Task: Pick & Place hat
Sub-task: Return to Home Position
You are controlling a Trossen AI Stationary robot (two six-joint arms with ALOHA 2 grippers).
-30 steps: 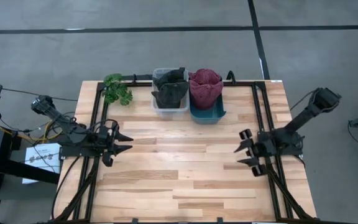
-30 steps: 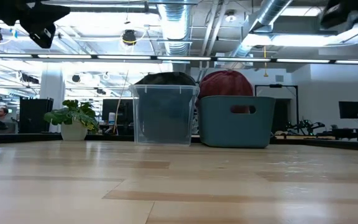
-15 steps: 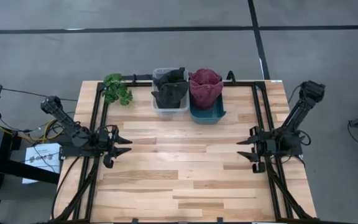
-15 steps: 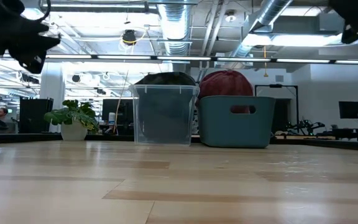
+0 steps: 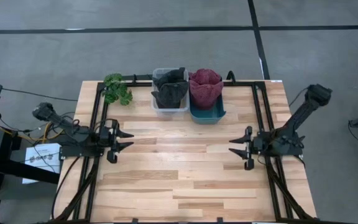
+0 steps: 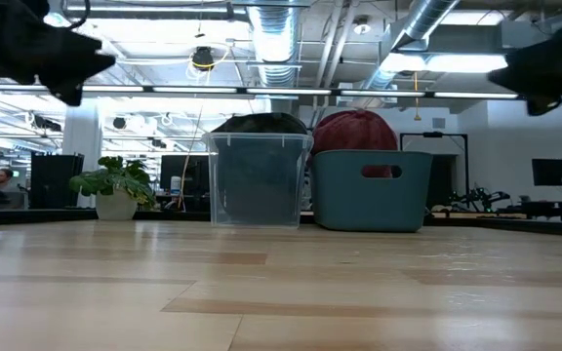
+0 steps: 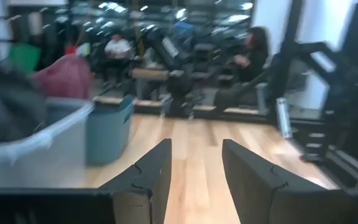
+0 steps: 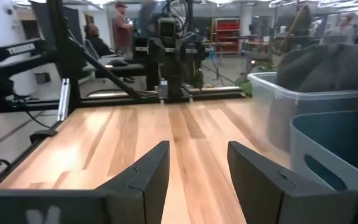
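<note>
Black caps (image 5: 169, 89) fill the transparent bin (image 5: 169, 112), the red cap (image 5: 205, 86) the blue bin (image 5: 207, 117) beside it. The left gripper (image 5: 131, 140) and right gripper (image 5: 232, 147) hover over the table (image 5: 179, 180), fingers (image 7: 146, 179) spread and empty. Only homing both arms seems left.

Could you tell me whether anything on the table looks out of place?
Nothing stands out. The black caps bulge above the clear bin, the red cap above the blue bin; left gripper and right gripper are open.

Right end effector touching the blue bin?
Apart. High view: the right end effector hangs over bare table, a wide gap from the blue bin.
</note>
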